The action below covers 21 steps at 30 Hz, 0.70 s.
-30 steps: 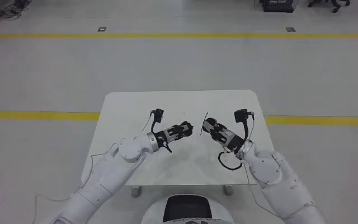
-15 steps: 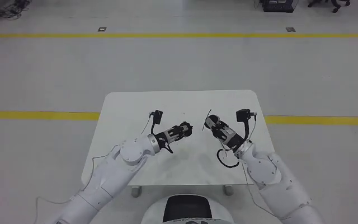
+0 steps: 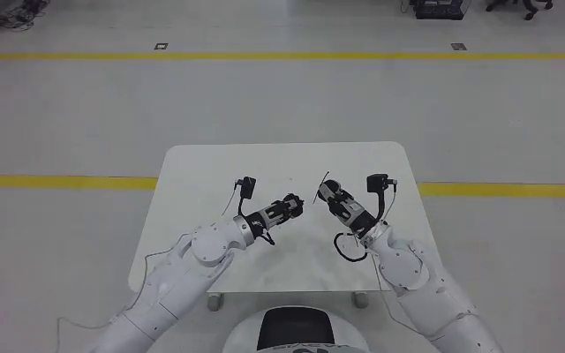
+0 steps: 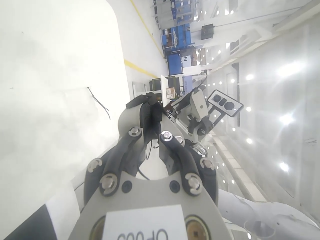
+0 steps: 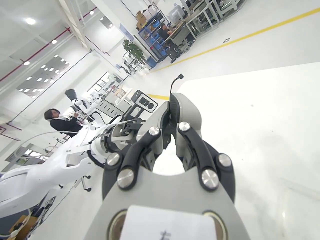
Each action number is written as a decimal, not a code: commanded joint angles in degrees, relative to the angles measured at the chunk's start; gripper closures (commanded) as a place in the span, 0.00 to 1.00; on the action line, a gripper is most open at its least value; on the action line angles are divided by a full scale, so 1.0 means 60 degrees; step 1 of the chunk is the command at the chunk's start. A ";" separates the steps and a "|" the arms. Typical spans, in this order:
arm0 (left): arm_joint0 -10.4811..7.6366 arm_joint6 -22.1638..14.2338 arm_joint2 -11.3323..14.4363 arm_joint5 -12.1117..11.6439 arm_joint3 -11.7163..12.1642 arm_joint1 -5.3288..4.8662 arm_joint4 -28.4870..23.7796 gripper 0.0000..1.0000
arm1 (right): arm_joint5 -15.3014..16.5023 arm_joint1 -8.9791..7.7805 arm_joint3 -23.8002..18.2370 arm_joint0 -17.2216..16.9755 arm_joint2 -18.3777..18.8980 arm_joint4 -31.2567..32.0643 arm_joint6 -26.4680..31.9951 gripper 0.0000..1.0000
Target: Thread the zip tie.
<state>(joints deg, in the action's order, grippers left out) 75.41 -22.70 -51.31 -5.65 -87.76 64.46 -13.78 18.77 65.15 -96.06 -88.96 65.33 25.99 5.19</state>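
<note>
Right gripper point(image 5: 172, 106): clenched on zip tie point(image 5: 171, 87)
Left gripper point(image 4: 150, 111): clenched, nothing seen inside
Risk: thin tie may flex or slip, ends misalign

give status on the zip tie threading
right claw shut on zip tie, one end sticking out free. left claw shut, facing it, apart. both over table, not threaded yet.

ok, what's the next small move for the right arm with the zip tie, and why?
Probably ease the right gripper toward the left gripper: the zip tie sticks out of the right one's shut fingers, and a gap separates the two grippers over the table.
</note>
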 commanded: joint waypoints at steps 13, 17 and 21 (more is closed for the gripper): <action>0.0117 0.0518 0.0000 0.0158 -0.0133 0.0036 0.0098 1.00 | -0.0065 0.0134 0.0191 0.0030 -0.0258 0.0582 -0.1033 1.00; 0.0170 0.0610 -0.0042 0.0200 -0.0201 0.0039 0.0118 1.00 | 0.0052 0.0208 0.0368 0.0101 -0.0463 0.0660 -0.1216 1.00; 0.0213 0.0719 -0.0069 0.0243 -0.0234 0.0048 0.0115 1.00 | 0.0118 0.0271 0.0567 0.0211 -0.0628 0.0637 -0.1287 1.00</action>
<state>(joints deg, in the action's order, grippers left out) 76.63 -18.62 -51.68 -4.27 -89.12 64.74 -13.09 19.50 66.70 -92.86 -87.86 61.79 29.92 -2.48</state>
